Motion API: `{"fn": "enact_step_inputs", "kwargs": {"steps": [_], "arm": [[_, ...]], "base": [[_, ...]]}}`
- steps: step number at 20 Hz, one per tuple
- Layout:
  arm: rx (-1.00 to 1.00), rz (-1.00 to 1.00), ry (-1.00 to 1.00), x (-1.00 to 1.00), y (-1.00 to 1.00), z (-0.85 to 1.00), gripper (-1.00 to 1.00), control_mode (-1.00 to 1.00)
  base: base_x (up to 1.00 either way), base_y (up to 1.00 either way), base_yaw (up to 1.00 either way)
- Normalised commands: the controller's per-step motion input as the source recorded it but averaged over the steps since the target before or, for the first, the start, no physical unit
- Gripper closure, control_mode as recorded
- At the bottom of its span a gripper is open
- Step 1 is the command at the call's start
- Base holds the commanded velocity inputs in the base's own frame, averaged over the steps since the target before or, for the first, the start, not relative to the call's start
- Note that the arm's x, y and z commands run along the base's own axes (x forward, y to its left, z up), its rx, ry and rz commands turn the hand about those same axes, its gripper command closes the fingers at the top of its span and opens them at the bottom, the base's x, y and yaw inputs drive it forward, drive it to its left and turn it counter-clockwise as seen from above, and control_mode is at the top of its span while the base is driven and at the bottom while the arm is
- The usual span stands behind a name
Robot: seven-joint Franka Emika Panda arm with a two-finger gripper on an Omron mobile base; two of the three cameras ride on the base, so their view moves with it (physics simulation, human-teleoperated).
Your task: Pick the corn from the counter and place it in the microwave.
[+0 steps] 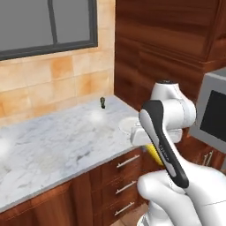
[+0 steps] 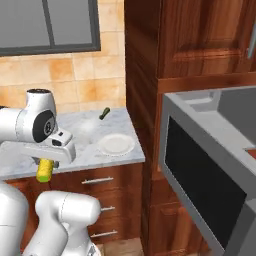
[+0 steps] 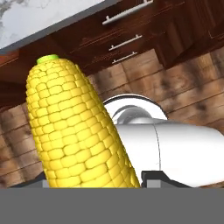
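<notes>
The yellow corn (image 3: 74, 131), with a green stub at its end, stands between my gripper's (image 3: 94, 181) fingers, which are shut on its lower part. It hangs below the hand (image 2: 55, 147), off the counter's (image 2: 90, 150) front edge and level with the drawers. The same corn (image 1: 154, 152) peeks out yellow behind my forearm. The grey microwave (image 2: 210, 170) stands to the right with its dark-windowed door swung open and its grey inside showing. Its front (image 1: 216, 114) sits at the right edge of the left base view.
A plain white plate (image 2: 116, 144) lies near the counter's right end, and a small dark green vegetable (image 2: 105, 113) lies by the tiled wall. Wooden drawers (image 1: 126, 176) with silver handles run under the slab. A tall wooden cabinet (image 2: 150, 75) rises between counter and microwave.
</notes>
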Motion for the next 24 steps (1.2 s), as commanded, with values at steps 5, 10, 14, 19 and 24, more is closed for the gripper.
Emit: {"fn": "enact_step_inputs", "kwargs": {"steps": [5, 10, 14, 19, 24], "arm": [[0.0, 0.0, 0.0, 0.0, 0.0, 0.0, 1.0, 1.0], [0.0, 0.0, 0.0, 0.0, 0.0, 0.0, 1.0, 1.0], [0.0, 0.0, 0.0, 0.0, 0.0, 0.0, 1.0, 1.0], [0.0, 0.0, 0.0, 0.0, 0.0, 0.0, 1.0, 1.0], [0.0, 0.0, 0.0, 0.0, 0.0, 0.0, 1.0, 1.0]], "base": [[-0.43, 0.47, -0.82], [-0.14, 0.32, -0.92], [-0.02, 0.04, -0.92], [0.0, -0.15, -0.89], [0.0, -0.73, -0.72]]}}
